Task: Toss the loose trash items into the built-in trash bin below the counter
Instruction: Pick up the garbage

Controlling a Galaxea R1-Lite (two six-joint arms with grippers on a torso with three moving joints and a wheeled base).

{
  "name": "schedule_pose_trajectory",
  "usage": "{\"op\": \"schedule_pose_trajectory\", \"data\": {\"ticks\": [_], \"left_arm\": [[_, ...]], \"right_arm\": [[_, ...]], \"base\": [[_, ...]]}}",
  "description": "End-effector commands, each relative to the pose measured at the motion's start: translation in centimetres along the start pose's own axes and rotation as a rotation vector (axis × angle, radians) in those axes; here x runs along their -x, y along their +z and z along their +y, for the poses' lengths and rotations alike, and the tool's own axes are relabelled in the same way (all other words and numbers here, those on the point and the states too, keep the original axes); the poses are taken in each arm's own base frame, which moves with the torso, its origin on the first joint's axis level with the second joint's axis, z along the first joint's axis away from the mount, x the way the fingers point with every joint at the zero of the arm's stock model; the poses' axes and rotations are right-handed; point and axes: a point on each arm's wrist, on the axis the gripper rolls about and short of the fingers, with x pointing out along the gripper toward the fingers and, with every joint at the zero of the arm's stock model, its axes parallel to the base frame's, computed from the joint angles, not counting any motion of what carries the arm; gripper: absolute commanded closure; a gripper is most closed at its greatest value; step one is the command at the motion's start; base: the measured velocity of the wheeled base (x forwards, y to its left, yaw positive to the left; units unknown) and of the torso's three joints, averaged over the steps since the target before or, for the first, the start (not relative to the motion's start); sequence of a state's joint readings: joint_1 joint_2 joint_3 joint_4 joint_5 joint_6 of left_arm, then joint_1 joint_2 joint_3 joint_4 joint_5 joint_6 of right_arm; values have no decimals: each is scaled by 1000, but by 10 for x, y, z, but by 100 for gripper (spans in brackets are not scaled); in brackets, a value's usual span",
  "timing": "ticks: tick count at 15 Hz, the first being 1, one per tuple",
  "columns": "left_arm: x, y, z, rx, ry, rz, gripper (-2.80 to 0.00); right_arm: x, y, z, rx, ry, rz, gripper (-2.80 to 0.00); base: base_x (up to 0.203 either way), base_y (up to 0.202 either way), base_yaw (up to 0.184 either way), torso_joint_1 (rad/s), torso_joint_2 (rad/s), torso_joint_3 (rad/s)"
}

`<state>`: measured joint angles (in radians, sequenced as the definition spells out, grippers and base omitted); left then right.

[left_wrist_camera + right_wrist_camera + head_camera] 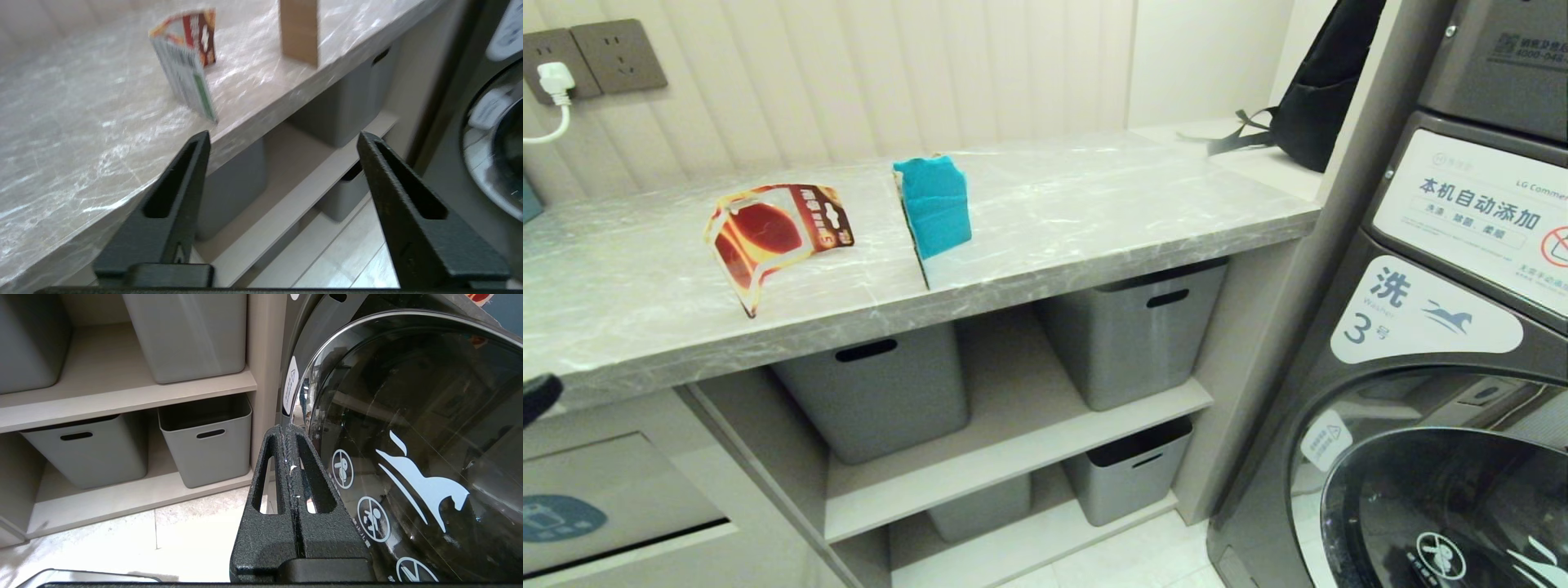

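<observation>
Left gripper [282, 136] is standing wide with nothing between the fingers; in the left wrist view it is hanging at the lower centre of the frame, just off the front edge of the counter [61, 134]. In the head view only a dark tip is showing at the far left edge, above the built-in trash bin [613, 498] at the lower left.

Blister card [772, 237] is sitting at the left centre of the head frame, bent into an arch and resting on its edges. Judgement: light, thin, springy; a pinch across the raised fold or the free upright edge looks best, since the flat panels are likely glossy and could slip or flex away.

Cardboard piece [934, 208] is standing upright near the frame centre, close to the counter's front edge. Judgement: light, fairly stiff; take it across the folded thickness near the top.

No water bottle is showing in any view.

Right gripper [291, 457] is hanging low beside the washing machine [408, 437], fingers pressed together, idle.
</observation>
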<state>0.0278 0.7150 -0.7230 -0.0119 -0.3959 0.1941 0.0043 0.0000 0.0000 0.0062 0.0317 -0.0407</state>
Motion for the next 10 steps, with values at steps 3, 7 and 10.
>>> {"op": "schedule_pose_trajectory", "data": {"ticks": [3, 7, 10], "left_arm": [[-51, -17, 20, -11, 54, 161, -280], [-76, -21, 30, -14, 57, 178, -280], [-95, -16, 38, -10, 59, 167, -280]], "right_arm": [[0, 0, 0, 1, 1, -2, 0], [0, 0, 0, 1, 1, -2, 0], [0, 0, 0, 1, 1, -2, 0]], "base": [[0, 0, 0, 0, 0, 0], [0, 0, 0, 0, 0, 0], [0, 0, 0, 0, 0, 0]]}}
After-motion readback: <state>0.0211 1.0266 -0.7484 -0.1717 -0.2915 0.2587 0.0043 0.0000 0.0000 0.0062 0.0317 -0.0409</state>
